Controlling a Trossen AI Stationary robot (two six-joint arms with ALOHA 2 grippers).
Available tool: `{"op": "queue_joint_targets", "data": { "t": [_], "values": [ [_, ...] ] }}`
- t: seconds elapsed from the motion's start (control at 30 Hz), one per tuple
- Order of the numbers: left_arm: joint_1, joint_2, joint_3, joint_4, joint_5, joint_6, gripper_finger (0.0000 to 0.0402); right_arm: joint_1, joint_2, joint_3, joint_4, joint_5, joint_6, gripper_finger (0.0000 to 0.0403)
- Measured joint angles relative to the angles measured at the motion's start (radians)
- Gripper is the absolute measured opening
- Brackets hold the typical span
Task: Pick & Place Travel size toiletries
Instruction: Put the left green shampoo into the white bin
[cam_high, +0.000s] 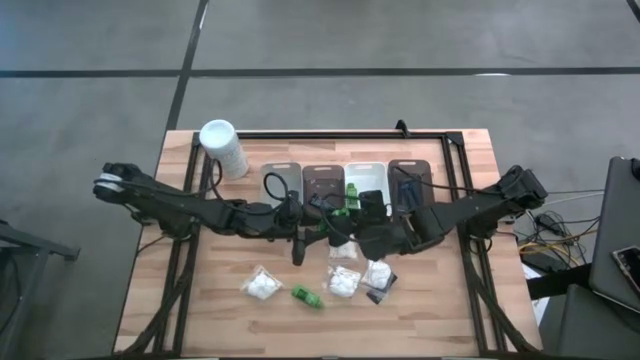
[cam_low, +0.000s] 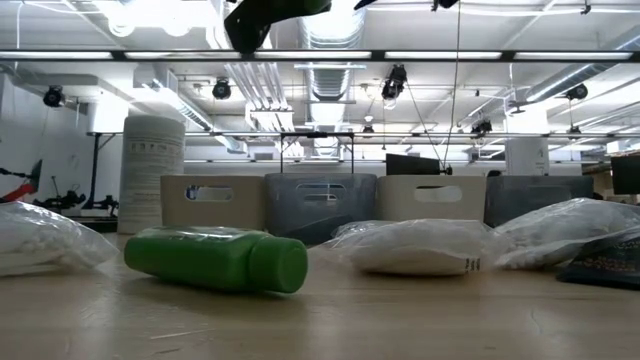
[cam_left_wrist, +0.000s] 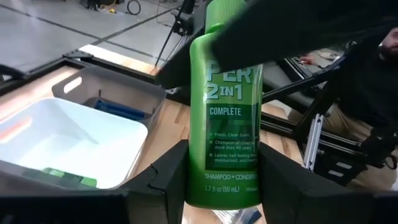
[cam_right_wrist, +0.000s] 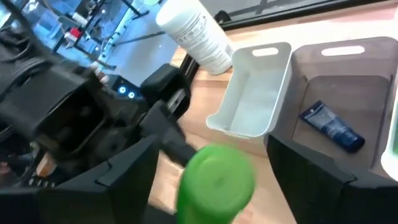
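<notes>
My left gripper (cam_left_wrist: 224, 171) is shut on a little green shampoo bottle (cam_left_wrist: 231, 99), held in the air over the row of trays (cam_high: 350, 195). My right gripper (cam_right_wrist: 214, 168) is open. Its two fingers stand on either side of the same bottle's far end (cam_right_wrist: 216, 180) with a gap on each side. A second green bottle (cam_low: 215, 258) lies on its side on the table (cam_high: 307, 297). Clear packets of white puffs (cam_high: 262, 285) (cam_high: 343, 280) (cam_high: 378, 272) lie flat around it, with a small flat black piece (cam_high: 376, 296) beside them. My left gripper pinches the green bottle between its two fingers at the lower end of the label (cam_left_wrist: 224, 186). The bottle is lifted clear of the table and sticks out beyond the fingertips (cam_left_wrist: 174, 180). Its far end lies between the right gripper's fingers.
A row of trays stands at the table's far side: grey (cam_high: 282, 180), brown (cam_high: 323, 178), white (cam_high: 368, 172) and dark (cam_high: 410, 172). A blue tube (cam_right_wrist: 331, 126) lies in one tray. A tall white cylindrical container (cam_high: 224, 147) stands at the far left. Both arms meet mid-table.
</notes>
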Motion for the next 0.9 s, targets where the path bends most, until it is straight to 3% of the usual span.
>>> {"op": "queue_joint_targets", "data": {
  "t": [0.47, 0.9],
  "values": [
    [0.015, 0.002, 0.017, -0.018, -0.029, 0.081, 0.0154, -0.011, 0.017, -0.006, 0.002, -0.041, 0.039, 0.0226],
    [0.014, 0.002, 0.016, -0.036, -0.033, 0.091, 0.0191, -0.012, 0.017, -0.007, -0.004, -0.049, 0.032, 0.0085]
  ]
}}
